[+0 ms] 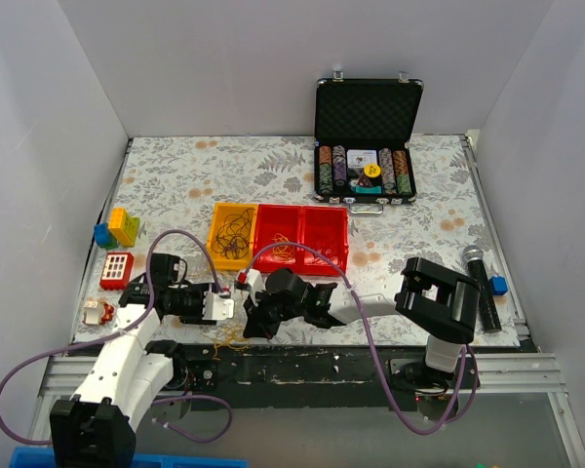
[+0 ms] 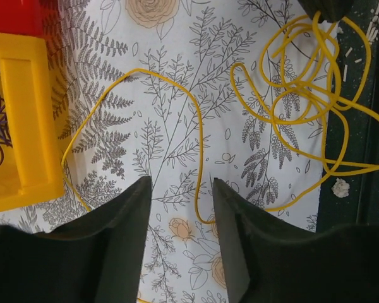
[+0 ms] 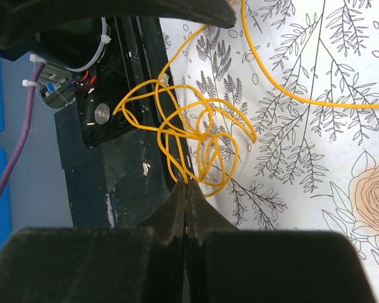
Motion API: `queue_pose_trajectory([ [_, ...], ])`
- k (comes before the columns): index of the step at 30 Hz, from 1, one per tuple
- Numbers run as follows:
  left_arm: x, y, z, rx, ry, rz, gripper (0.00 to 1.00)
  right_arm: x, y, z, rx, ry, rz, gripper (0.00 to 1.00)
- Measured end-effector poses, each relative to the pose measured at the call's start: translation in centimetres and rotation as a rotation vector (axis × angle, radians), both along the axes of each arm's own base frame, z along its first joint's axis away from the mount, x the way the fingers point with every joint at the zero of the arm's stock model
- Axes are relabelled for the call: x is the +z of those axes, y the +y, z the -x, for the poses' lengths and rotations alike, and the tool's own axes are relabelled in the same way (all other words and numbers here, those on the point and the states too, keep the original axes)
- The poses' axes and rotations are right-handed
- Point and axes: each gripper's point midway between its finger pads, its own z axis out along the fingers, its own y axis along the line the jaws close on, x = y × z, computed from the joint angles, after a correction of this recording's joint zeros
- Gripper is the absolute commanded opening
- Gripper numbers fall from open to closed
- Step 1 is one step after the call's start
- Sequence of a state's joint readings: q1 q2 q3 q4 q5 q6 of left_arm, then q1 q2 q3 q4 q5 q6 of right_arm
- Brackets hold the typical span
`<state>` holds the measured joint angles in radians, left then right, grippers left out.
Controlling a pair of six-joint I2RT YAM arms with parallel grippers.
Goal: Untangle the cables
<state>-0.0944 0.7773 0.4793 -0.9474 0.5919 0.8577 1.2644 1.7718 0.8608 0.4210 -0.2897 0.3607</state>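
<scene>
The right gripper [image 3: 187, 184] pinched the yellow cable [image 3: 196, 136] tangle at six o'clock; the left gripper [image 2: 182, 183] stood spread over a loose strand.

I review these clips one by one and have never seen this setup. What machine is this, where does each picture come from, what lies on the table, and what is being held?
Two robot arms are bolted at the near table edge. One picture looks down from above; the other two come from cameras on each wrist. The right arm's fingers are pinched shut on a tangled yellow cable lying at the table edge. The left arm's fingers stand apart over a loose strand of that cable, holding nothing. Also on the flowered table: yellow and red bins with more cables, an open case of poker chips, toy blocks and a microphone.
</scene>
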Motion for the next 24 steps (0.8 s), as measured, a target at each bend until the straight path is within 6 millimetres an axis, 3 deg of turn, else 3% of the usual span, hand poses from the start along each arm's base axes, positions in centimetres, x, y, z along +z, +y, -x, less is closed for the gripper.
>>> queue_pose_trajectory([
  [3,-0.4,-0.3,0.2,-0.027,0.011,0.009,0.00,-0.1,-0.1,0.0,0.000,0.001,0.004,0.01],
  [9,0.3,-0.9,-0.6,-0.009,-0.004,0.053,0.00,0.0,-0.3,-0.2,-0.014,-0.008,0.014,0.01],
  [14,3.9,-1.5,-3.2,0.070,-0.067,0.117,0.00,1.9,-0.5,-1.1,-0.046,-0.052,-0.012,0.01],
  [17,7.8,-1.9,-5.8,0.163,-0.137,0.189,0.00,3.5,-1.2,-1.7,-0.080,-0.085,-0.041,0.01],
  [19,11.4,-2.1,-7.9,0.232,-0.207,0.252,0.00,4.2,-2.1,-1.9,-0.102,-0.103,-0.051,0.01],
  [24,23.6,-2.2,-11.8,0.391,-0.418,0.459,0.00,3.4,-5.0,-2.0,-0.153,-0.122,-0.018,0.01],
])
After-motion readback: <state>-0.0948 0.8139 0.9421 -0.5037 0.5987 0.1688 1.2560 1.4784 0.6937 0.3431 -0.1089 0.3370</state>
